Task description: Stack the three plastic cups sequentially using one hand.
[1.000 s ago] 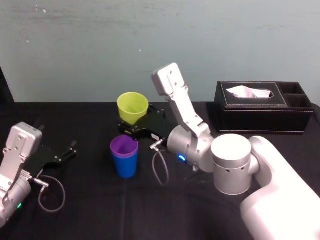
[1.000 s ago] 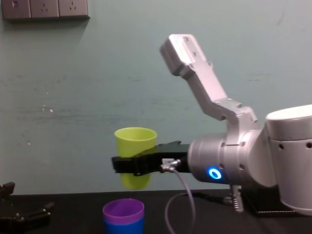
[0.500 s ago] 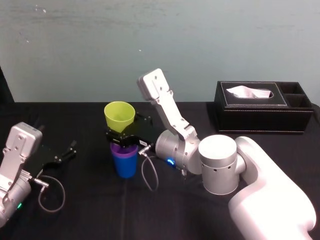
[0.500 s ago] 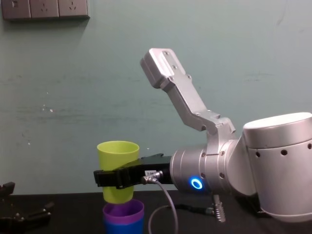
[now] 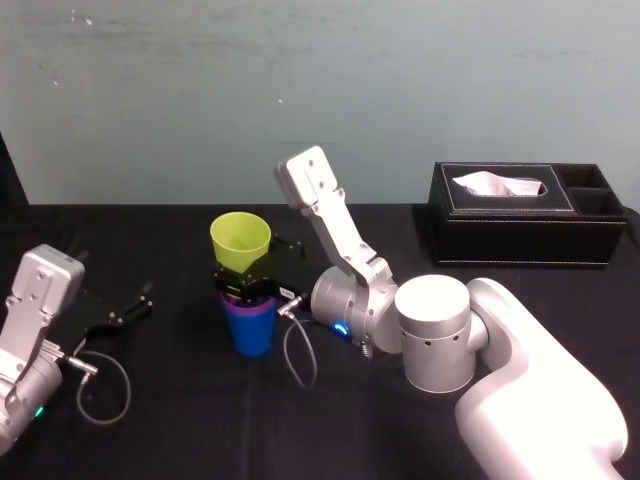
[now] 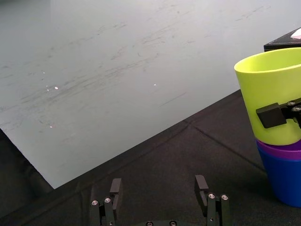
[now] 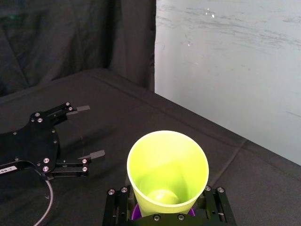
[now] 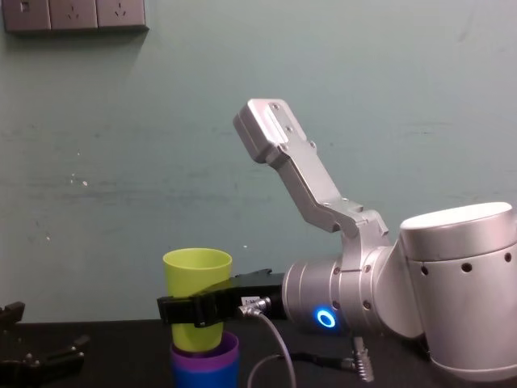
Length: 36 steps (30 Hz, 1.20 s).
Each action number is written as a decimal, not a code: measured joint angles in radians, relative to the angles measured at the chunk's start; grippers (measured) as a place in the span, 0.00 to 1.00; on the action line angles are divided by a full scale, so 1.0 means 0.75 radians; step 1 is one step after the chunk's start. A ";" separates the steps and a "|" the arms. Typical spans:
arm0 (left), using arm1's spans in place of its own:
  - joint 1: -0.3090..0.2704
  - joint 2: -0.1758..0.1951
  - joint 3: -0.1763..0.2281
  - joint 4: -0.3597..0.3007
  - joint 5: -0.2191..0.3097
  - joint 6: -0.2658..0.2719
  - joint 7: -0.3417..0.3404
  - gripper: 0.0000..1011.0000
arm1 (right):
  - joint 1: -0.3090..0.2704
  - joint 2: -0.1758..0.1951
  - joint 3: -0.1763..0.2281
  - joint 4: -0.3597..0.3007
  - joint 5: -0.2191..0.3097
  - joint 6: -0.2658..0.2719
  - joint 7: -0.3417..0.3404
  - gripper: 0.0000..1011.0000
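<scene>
I am lowering the yellow-green cup [image 8: 197, 275] with the right gripper [image 8: 191, 310], which is pinching it around its middle. Over the last second it has been coming down from higher up and to the right. Now its base is sinking into the mouth of the purple cup [image 6: 278, 149], which is sitting nested in the blue cup [image 5: 248, 326] on the counter [image 5: 180, 420]. So the last cup is going in. I judge it is not fully seated yet, since much of its wall is standing proud of the purple rim. The left gripper [image 6: 158, 188] is held open above the counter, well to the left.
</scene>
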 joint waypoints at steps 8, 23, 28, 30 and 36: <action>0.000 0.000 0.000 0.000 0.000 0.000 0.000 0.99 | 0.008 0.000 -0.009 0.028 0.006 -0.011 -0.004 0.71; 0.000 0.000 0.000 0.000 0.000 0.000 0.000 0.99 | 0.000 0.002 -0.019 0.036 0.002 -0.007 -0.013 0.71; 0.000 0.000 0.000 0.000 0.000 0.000 0.000 0.99 | -0.006 0.010 -0.021 0.011 0.002 0.005 -0.013 0.71; 0.000 0.000 0.000 0.000 0.000 0.000 0.000 0.99 | -0.006 0.012 -0.022 0.005 0.001 0.015 -0.013 0.71; 0.000 0.000 0.000 0.000 0.000 0.000 0.000 0.99 | -0.006 0.013 -0.023 -0.004 -0.001 0.048 -0.018 0.71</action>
